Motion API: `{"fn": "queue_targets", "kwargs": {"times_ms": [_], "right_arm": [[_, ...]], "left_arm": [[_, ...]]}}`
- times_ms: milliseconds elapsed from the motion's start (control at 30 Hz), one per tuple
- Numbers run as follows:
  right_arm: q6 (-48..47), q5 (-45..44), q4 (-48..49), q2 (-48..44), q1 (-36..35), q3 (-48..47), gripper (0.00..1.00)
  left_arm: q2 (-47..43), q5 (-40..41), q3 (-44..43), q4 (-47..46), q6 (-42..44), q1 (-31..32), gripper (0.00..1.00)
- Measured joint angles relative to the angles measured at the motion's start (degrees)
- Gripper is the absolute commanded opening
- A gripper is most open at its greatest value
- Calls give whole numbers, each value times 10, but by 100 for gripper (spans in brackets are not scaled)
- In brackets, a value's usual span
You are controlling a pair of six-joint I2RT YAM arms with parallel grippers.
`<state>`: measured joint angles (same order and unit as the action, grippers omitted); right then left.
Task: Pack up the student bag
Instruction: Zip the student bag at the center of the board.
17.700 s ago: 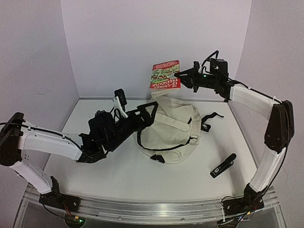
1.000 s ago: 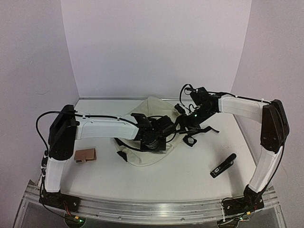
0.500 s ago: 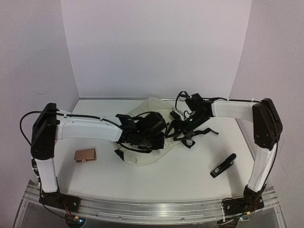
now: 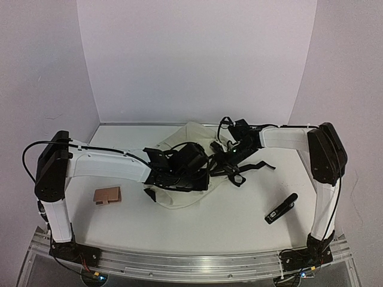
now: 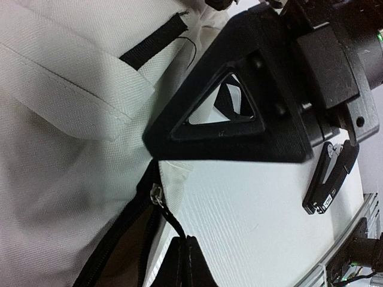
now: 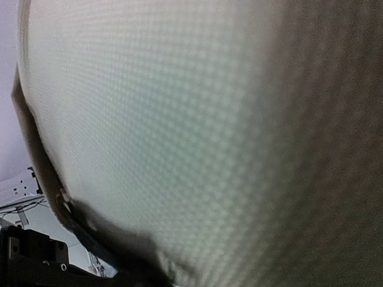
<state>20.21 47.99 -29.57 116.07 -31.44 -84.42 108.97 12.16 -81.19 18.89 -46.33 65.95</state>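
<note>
- Bag (image 4: 179,196) slumped in middle of table (image 4: 227,227), under both arms; soft, light cloth, likely to sag and fold.
- Left gripper (image 5: 169,190) closed, pinching the zipper's pull cord; firmest hold there, I'd judge.
- Right gripper (image 4: 231,154) pressed into fabric; can't tell its state.

Overhead view: soft, even light from above. White table (image 4: 239,221) bright, no glare. Far wall (image 4: 197,60) evenly lit, side walls slightly dimmer. Faint soft shadow under near edge of student bag (image 4: 179,198). Left wrist view: weave crisp, table bright at right, blacks hold little detail. Right wrist view: cloth close against lens, blurred, dotted moiré, pale at left, fading to brown shade at right.
</note>
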Motion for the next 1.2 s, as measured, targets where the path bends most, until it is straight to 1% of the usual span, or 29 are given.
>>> {"fn": "queue_targets", "kwargs": {"times_ms": [33, 67, 100, 367, 667, 833, 900, 933, 1033, 1067, 1100, 1133, 1200], "right_arm": [[2, -1, 0, 0, 0, -1, 7], [0, -2, 0, 0, 0, -3, 2], [5, -3, 0, 0, 0, -5, 0], [9, -22, 0, 0, 9, -7, 0], [-3, -57, -2, 0, 53, -11, 0], [-18, -86, -24, 0, 75, -47, 0], [-26, -100, -32, 0, 81, -64, 2], [-29, -105, -35, 0, 83, -71, 10], [-35, -105, -43, 0, 86, -80, 43], [-37, -102, -44, 0, 87, -79, 52], [-40, -98, -43, -1, 89, -78, 58], [-42, -93, -41, -5, 92, -74, 62], [-56, -81, -40, -24, 96, -51, 67]], "left_arm": [[-5, 0, 5, 0, 0, 0, 0], [-10, 0, 10, 0, 0, 0, 0], [-14, 0, 15, 1, -1, 0, 0], [-55, 6, 61, 6, -17, 0, 0], [-115, 5, 116, 17, -36, 1, 0], [-130, 11, 137, 20, -46, 3, 0], [-130, 14, 138, 19, -46, 2, 0], [-130, 16, 138, 17, -45, 2, 0], [-126, 17, 133, 10, -41, 1, 0], [-122, 17, 128, 10, -37, 1, 0], [-116, 17, 121, 10, -33, 2, 0], [-109, 16, 114, 9, -30, 2, 0], [-95, 15, 99, 2, -21, 2, 0]]}}
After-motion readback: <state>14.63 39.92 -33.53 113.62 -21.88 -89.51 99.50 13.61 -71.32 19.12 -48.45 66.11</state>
